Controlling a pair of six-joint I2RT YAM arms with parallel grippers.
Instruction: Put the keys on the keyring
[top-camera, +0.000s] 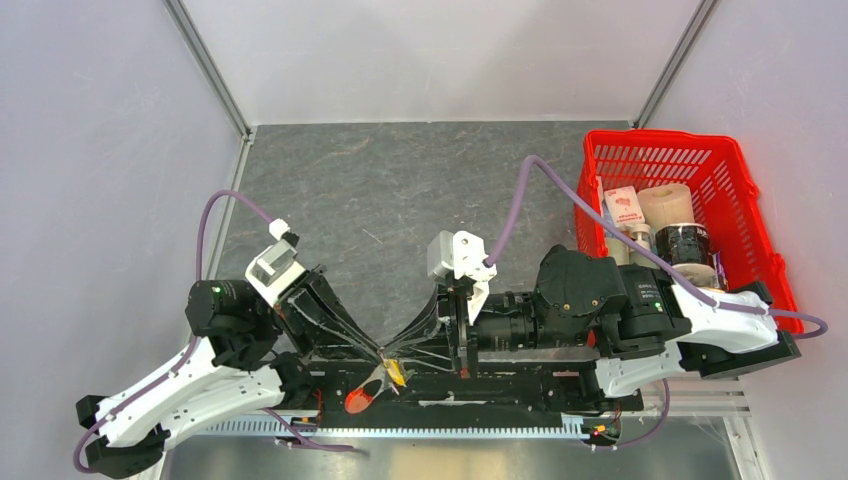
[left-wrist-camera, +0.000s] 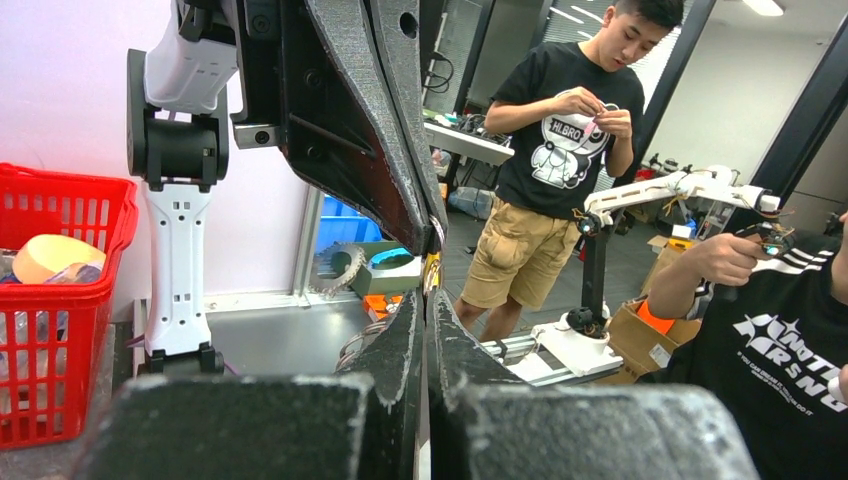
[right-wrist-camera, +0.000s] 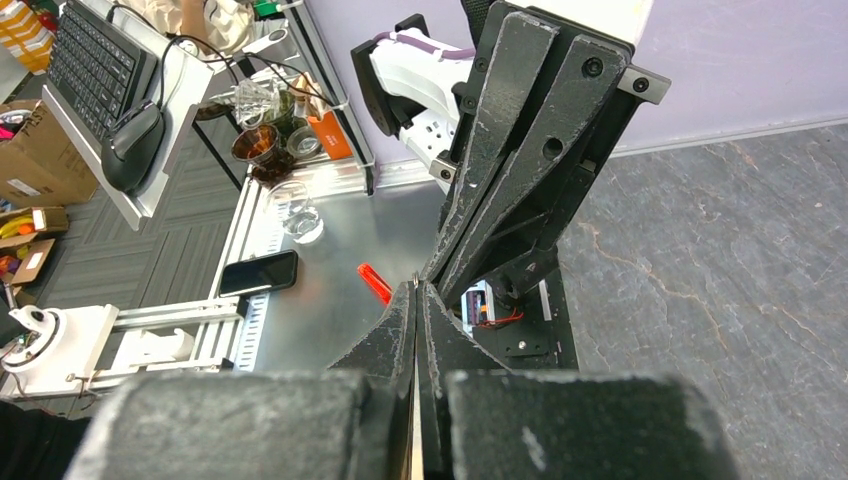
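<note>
My two grippers meet tip to tip high over the table's near edge. My left gripper (top-camera: 380, 355) (left-wrist-camera: 428, 298) is shut on the yellow-tagged key (top-camera: 397, 373) (left-wrist-camera: 432, 270), whose yellow tag sticks out past its tips. My right gripper (top-camera: 392, 358) (right-wrist-camera: 417, 288) is shut on the keyring's thin metal ring. The keyring's red fob (top-camera: 358, 400) (right-wrist-camera: 375, 283) hangs below and beyond the tips. The green tag does not show. The ring and the key's blade are hidden where the fingers meet.
A red basket (top-camera: 660, 150) (left-wrist-camera: 60, 330) with several items stands at the back right. A black rail lies right under the grippers. Beyond the table's near edge are a phone (right-wrist-camera: 258, 272), desks and people.
</note>
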